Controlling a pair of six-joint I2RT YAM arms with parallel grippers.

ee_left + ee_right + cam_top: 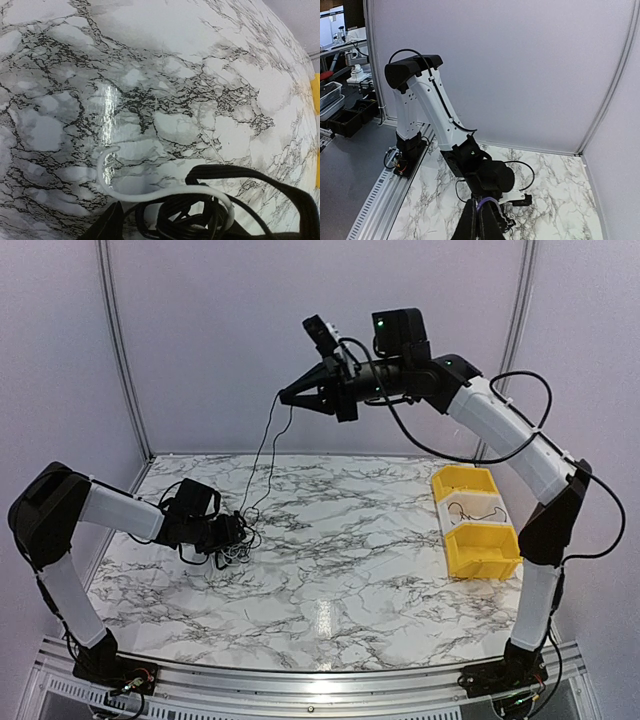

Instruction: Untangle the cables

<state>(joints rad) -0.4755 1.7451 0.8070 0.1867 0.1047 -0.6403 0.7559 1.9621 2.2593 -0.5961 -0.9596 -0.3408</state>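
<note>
Tangle of cables (240, 546) low on the marble table (360, 580) at the left gripper (230, 531) tips, grip there impossible to tell, thin black strands rising from it to the raised right gripper (287, 397), pinched closed on them.

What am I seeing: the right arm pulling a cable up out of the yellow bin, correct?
Not quite. The right end effector does pull a cable up, but it rises from the bundle at the left end effector, not from the bin. The top view shows it.
</note>
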